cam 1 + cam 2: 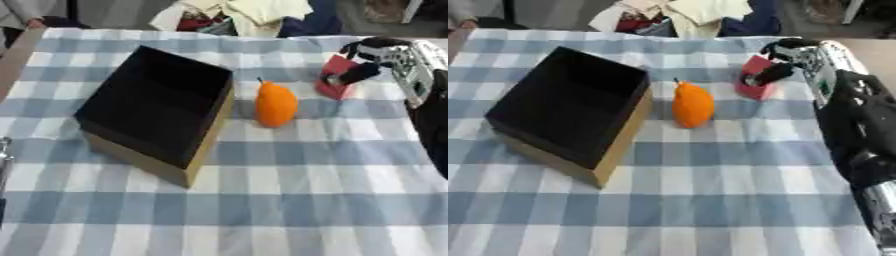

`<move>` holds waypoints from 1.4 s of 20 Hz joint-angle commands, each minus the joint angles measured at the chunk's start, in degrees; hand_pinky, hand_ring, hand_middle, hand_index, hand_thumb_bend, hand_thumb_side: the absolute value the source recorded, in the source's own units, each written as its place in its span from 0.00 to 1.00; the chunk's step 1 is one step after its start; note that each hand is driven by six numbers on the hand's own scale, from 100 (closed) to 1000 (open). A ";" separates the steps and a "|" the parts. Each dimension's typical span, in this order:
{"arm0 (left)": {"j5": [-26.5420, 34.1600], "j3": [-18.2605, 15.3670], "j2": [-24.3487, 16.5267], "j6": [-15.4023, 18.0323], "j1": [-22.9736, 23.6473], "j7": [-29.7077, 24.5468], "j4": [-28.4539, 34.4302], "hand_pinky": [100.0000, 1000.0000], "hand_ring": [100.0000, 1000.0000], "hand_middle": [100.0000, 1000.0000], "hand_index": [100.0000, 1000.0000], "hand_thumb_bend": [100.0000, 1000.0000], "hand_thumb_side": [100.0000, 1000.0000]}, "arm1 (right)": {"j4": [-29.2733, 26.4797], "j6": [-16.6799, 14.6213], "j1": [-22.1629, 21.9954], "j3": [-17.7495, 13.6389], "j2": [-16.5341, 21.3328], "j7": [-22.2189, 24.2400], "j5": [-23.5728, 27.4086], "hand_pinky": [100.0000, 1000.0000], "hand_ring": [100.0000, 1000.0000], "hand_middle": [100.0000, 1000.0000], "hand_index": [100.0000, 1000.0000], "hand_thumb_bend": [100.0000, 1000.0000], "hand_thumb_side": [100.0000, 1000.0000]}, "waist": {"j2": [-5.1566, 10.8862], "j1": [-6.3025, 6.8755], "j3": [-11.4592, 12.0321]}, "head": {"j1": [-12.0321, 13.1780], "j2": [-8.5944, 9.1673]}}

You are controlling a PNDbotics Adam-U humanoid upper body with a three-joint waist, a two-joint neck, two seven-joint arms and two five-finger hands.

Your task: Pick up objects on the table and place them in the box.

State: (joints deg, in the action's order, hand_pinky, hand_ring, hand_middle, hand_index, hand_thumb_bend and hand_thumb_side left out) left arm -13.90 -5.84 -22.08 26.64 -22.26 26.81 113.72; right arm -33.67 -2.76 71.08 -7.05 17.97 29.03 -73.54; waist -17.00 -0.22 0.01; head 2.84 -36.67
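Red block (756,84) not yet gripped by right robot hand (794,55), fingers open round it. Grip it, lift straight up, carry over orange fruit (692,105), drop into box (570,111).

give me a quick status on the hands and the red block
Right robot hand at red block, fingers open round it, block on the table. Left robot hand barely in view at the left edge. Orange fruit sits between block and box.

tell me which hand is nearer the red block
Right. The right hand is at the red block, fingers around it; the left hand barely shows at the left edge, far away.
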 commanded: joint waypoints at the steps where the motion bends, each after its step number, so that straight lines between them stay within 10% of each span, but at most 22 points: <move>1: -0.29 -0.01 -0.34 -0.03 -0.69 -0.15 0.87 0.41 0.55 0.53 0.64 0.00 0.76 | -0.24 1.08 1.43 -0.39 0.87 -0.73 -0.75 0.98 0.96 0.82 1.00 0.29 0.61 | 0.92 0.17 0.06 | -0.27 0.64; 23: -0.80 -0.03 -0.48 -0.16 -0.78 -0.04 0.87 0.41 0.55 0.53 0.64 0.00 0.76 | -5.45 1.59 1.07 -0.22 1.08 -1.17 7.42 0.93 0.89 0.54 0.82 0.00 0.62 | 1.02 -0.03 0.09 | -0.17 0.85; 28: -0.88 -0.04 -0.56 -0.19 -0.77 0.01 0.87 0.41 0.55 0.53 0.64 0.00 0.76 | -8.18 2.45 1.61 -0.22 1.06 -1.75 8.70 0.93 0.89 0.52 0.81 0.00 0.42 | 1.11 -0.19 0.09 | -0.10 0.84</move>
State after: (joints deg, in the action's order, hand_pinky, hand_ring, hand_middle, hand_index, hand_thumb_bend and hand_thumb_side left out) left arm -14.58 -5.83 -21.65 26.62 -22.28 26.82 113.72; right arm -39.90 -0.63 71.07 -7.06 17.57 27.45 -65.52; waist -17.14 -0.50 0.03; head 2.63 -36.22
